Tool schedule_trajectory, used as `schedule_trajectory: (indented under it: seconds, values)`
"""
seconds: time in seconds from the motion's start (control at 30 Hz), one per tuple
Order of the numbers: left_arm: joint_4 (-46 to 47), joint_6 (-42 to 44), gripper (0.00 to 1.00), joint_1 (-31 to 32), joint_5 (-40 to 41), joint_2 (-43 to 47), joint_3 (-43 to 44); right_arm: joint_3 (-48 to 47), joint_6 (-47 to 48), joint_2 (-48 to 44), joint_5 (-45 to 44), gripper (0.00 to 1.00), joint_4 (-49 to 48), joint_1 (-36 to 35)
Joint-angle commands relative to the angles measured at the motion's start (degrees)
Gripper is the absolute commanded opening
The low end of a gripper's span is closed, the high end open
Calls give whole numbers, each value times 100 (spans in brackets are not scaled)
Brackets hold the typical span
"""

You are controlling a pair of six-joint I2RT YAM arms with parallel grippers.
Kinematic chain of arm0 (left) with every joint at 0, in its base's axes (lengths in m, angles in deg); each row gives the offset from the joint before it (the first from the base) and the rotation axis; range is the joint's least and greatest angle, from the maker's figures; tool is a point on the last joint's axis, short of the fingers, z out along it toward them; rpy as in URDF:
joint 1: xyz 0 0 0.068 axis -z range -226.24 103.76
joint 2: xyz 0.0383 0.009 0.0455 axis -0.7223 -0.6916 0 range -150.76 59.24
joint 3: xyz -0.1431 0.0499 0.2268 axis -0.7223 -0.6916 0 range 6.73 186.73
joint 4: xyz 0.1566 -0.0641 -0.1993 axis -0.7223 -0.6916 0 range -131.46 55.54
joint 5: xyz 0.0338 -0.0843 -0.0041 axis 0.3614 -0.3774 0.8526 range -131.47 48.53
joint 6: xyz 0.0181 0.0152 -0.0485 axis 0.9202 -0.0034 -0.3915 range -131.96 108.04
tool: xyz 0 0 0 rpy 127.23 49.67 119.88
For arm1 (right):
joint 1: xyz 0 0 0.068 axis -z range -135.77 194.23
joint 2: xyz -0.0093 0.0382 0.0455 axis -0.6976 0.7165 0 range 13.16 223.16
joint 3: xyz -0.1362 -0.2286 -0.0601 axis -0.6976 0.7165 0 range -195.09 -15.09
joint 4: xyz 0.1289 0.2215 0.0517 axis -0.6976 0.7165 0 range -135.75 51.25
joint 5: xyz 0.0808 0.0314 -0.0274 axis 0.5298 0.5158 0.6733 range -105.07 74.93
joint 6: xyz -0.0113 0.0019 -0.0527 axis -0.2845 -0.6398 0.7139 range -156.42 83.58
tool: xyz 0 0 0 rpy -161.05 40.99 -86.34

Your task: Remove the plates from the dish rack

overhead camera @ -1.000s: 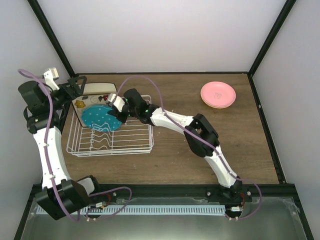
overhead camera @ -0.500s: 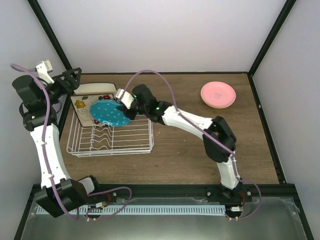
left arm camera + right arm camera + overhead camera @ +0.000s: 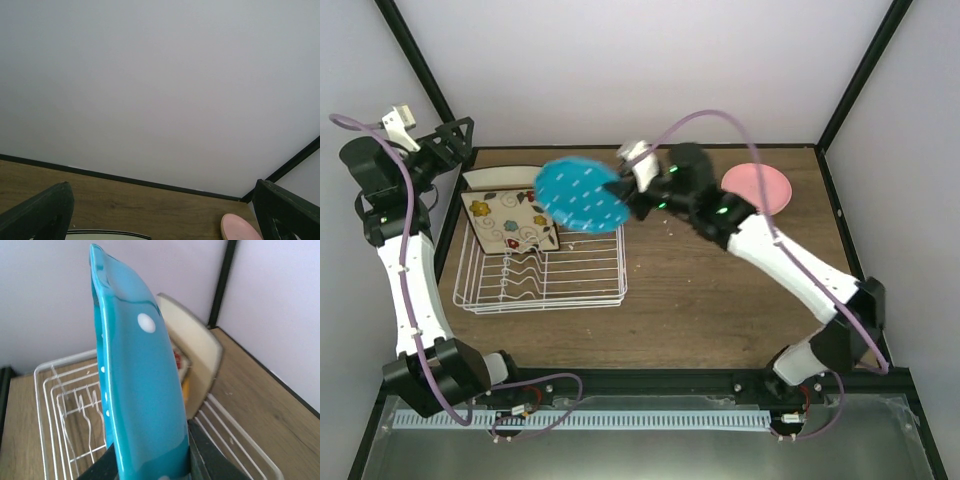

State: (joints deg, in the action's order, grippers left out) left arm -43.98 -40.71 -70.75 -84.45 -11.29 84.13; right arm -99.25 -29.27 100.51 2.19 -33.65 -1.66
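Two square cream plates stand in the white wire dish rack, which lies nearest the arm bases on the left of the brown wooden table. The flowered cream plate leans at the rack's far end. The plain cream plate sits just behind it, mostly covered.

Above the rack's far right corner, clear of the wires, the round teal plate with white dots hangs in the air. The right gripper pinches it at the rim, jaws closed on it. In the right wrist view it shows edge-on and upright.

It looks like glazed ceramic: stiff, breakable and slick. Most of its weight stands out from a small bite on the edge, so it may pivot in the jaws if swung fast. A deep hold on the rim and a low, flat set-down would suit it.

Farther off, at the far left, the left gripper is raised with its fingers spread wide and nothing between them. At the far right lies a round pink plate, partly hidden by the right arm. Whether another dish lies under it cannot be told.

The jaws' contact on the teal rim is cut off at the bottom of the right wrist view. The left wrist view shows mostly bare wall.
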Motion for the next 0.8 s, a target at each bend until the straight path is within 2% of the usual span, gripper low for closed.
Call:
schedule_trajectory:
  seconds: [0.0, 0.07, 0.17, 0.3, 0.47, 0.6, 0.77]
  values:
    - [250, -120, 100, -36, -69, 11, 23, -80, -1651, -689, 80, 1, -347, 1679]
    - [294, -179, 100, -28, -94, 12, -39, -169, -2188, -564, 112, 1, 243, 2401]
    - [349, -250, 100, -26, -145, 26, -140, -214, -2929, -99, 658, 1, 900, 3406]
    - [376, -284, 100, -17, -214, 78, -213, 362, -3663, 367, 1432, 1, 787, 4065]
    - [325, -271, 100, -19, -279, 246, -387, 731, -4148, 912, 2043, 1, 349, 4220]
    - [261, -284, 100, -18, -327, 390, -563, 578, -4318, 1527, 2368, 1, 255, 4212]
    - [223, -300, 100, -14, -347, 459, -653, 240, -4323, 2081, 2354, 1, 452, 4173]
